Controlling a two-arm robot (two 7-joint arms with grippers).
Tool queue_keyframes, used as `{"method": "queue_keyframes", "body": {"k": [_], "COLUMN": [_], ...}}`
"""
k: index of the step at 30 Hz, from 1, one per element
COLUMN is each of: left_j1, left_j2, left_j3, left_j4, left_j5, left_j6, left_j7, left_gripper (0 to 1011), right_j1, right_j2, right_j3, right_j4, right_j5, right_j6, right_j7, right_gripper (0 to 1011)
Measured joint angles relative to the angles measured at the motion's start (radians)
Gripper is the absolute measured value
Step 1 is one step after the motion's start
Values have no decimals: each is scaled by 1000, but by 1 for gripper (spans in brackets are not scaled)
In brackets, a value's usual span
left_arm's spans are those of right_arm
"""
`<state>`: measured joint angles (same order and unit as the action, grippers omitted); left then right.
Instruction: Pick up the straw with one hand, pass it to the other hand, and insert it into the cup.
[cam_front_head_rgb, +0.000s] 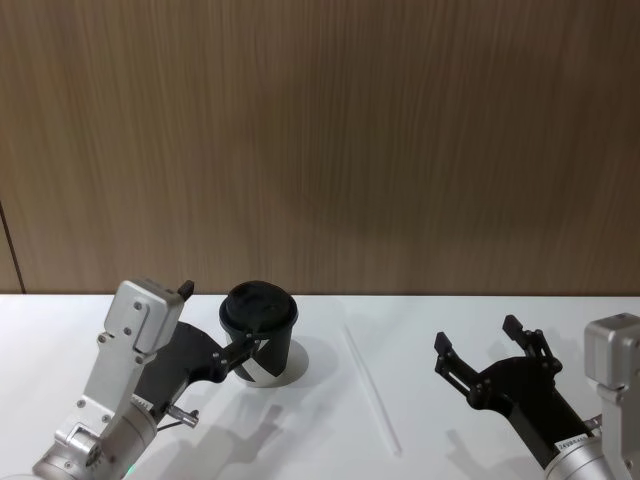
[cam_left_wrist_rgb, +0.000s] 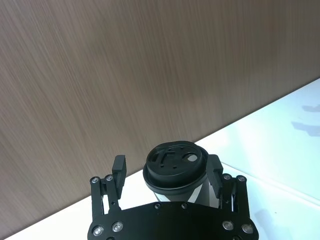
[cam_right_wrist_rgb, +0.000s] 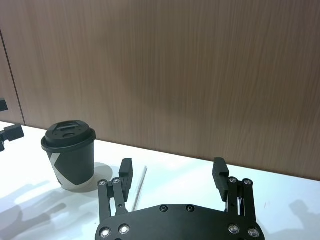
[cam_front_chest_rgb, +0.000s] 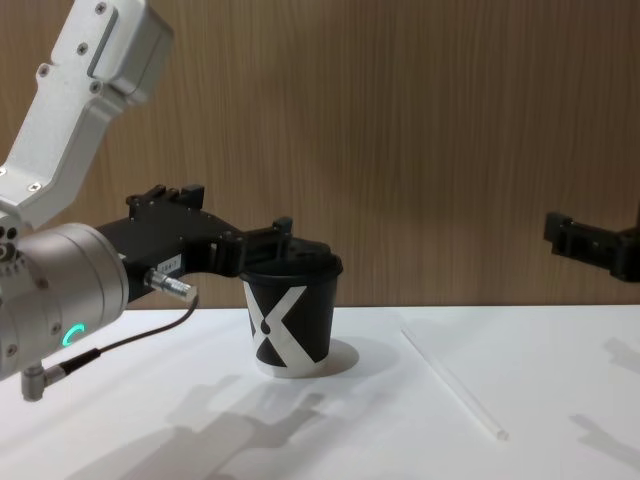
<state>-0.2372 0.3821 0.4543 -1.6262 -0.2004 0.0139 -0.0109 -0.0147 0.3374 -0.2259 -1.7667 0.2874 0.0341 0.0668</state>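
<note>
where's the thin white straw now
Head view: the thin white straw lies flat on the white table, between the black lidded paper cup and the right gripper.

Head cam sits up high, angled forward and down, so the white tabletop (cam_front_head_rgb: 420, 312) shows from above with the brown wood-grain wall (cam_front_head_rgb: 320, 140) filling the top half. Chest cam is lower, looking straight across the table, side-on and pretty near the small black paper cup with a white X and domed lid (cam_front_chest_rgb: 290, 320). Left wrist cam looks out over the left gripper (cam_left_wrist_rgb: 167, 162), lid right up close between the fingers. Right wrist cam looks over the right gripper (cam_right_wrist_rgb: 172, 164) toward the wall, cup farther off. Head, chest and right wrist views share the cup and the long thin white straw (cam_front_head_rgb: 372, 388).
</note>
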Motion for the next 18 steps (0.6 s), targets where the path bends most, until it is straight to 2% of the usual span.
{"method": "queue_keyframes", "body": {"k": [18], "left_j1": [0], "left_j2": [0], "left_j3": [0], "left_j4": [0], "left_j5": [0], "left_j6": [0], "left_j7": [0], "left_gripper": [1003], "right_j1": [0], "right_j2": [0], "right_j3": [0], "right_j4": [0], "right_j5": [0], "right_j6": [0], "right_j7": [0], "right_gripper": [1001]}}
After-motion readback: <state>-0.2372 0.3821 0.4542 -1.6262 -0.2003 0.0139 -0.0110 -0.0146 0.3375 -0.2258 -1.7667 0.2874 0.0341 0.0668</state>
